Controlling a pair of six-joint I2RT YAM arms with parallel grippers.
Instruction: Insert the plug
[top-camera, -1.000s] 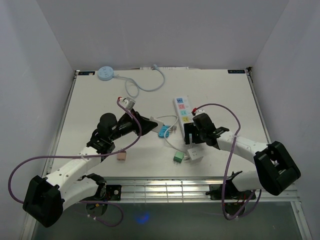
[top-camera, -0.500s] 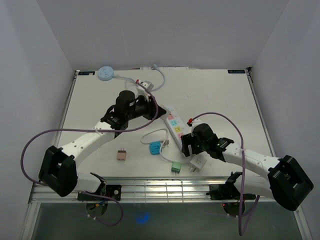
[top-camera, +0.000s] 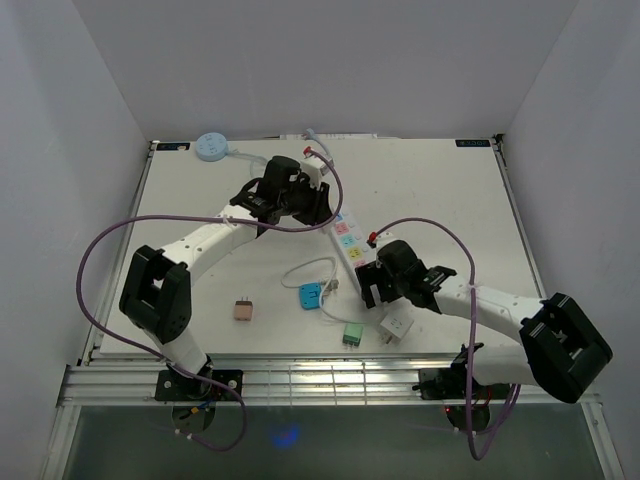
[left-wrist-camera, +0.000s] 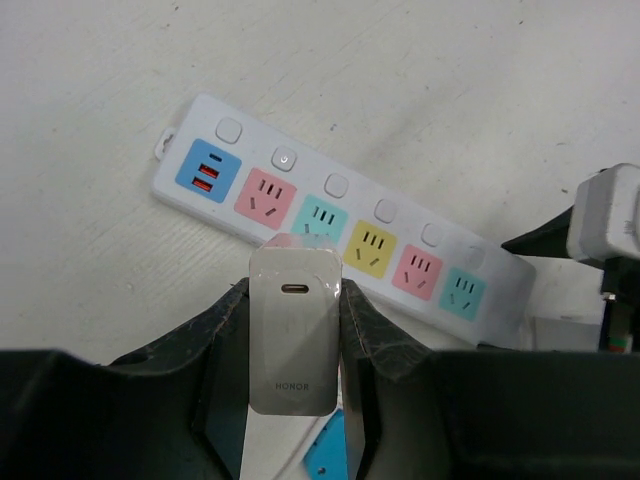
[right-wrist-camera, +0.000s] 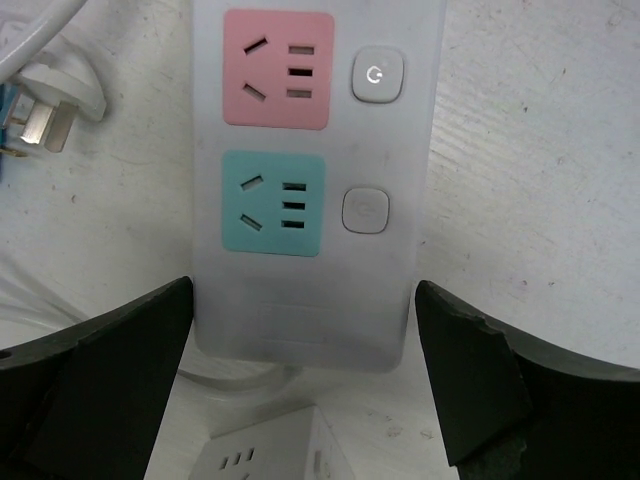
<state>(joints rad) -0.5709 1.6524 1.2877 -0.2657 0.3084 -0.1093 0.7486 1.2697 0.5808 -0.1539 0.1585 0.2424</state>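
Currently, white charger (left-wrist-camera: 292, 345) being gripped by part-closed left pincer (left-wrist-camera: 294, 310), well above table near USB end of power strip (left-wrist-camera: 425, 236). Right pincer (right-wrist-camera: 302, 345) being held wide open astride strip end, empty. Prongs best being squared to slots before straight push.

White power strip (left-wrist-camera: 380, 212), pastel-coloured sockets (left-wrist-camera: 265, 197)

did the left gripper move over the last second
Yes: the left gripper, holding the white charger plug, has travelled up the overhead view toward the table's far edge, nearer the round pale-blue puck.
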